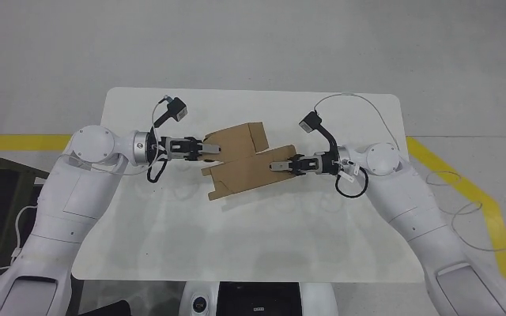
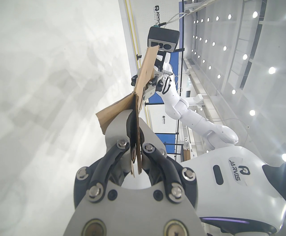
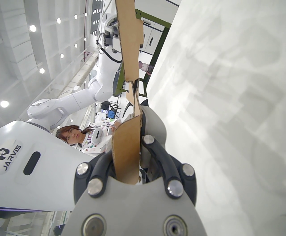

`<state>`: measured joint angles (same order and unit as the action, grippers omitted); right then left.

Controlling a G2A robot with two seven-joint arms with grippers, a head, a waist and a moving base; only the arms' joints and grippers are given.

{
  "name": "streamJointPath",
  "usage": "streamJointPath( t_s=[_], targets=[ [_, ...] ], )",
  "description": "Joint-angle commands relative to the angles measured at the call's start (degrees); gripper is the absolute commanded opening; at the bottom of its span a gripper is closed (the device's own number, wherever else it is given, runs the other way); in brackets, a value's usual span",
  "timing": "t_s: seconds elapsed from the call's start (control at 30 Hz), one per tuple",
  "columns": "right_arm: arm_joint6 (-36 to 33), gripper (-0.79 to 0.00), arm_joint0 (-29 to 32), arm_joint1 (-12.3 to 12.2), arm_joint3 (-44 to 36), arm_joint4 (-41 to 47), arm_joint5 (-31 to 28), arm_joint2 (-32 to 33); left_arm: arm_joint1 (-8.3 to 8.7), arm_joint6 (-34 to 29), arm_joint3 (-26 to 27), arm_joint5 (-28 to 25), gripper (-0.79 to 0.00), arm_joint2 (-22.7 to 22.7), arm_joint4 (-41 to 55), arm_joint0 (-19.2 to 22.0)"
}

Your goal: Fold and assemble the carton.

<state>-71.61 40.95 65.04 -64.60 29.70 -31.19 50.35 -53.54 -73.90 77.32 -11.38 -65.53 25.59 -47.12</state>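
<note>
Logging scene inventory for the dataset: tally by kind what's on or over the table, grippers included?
carton: 1, brown cardboard, held at both ends
grippers: 2, the left gripper and the right gripper, each shut on the carton
table: 1, white
Total: 4

Dark printed lettering beside a small logo stands on a white wall panel (image 2: pixel 157 13) in the hall, and again on a lower white panel (image 2: pixel 163 120).
</note>
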Motion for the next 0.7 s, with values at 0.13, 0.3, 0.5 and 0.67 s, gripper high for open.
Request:
streamJointPath(
  t_s=[0.13,0.3,0.5,0.67],
  targets=[
    [0.4,-0.785,0.3,0.1,-0.3,-0.3,0.4,0.4,0.03,0.0,0.1,0.2,-0.742,-0.1,-0.2,-0.2],
    [1.1,-0.305,0.7,0.1,0.0,-0.9,0.4,0.9,0.05,0.4,0.3,0.1,-0.785,-0.4,-0.2,-0.4],
    [3.3,0.0,1.2,-0.4,1.0,-4.5,0.1,2.6,0.25,0.6,0.2,-0.6,-0.785,-1.5,-0.3,-0.4],
    [4.8,0.0,1.7,-1.2,-1.0,-6.0,-0.8,5.4,0.48,1.0,0.6,-2.7,-0.785,-2.5,-1.7,-0.5]
  ],
)
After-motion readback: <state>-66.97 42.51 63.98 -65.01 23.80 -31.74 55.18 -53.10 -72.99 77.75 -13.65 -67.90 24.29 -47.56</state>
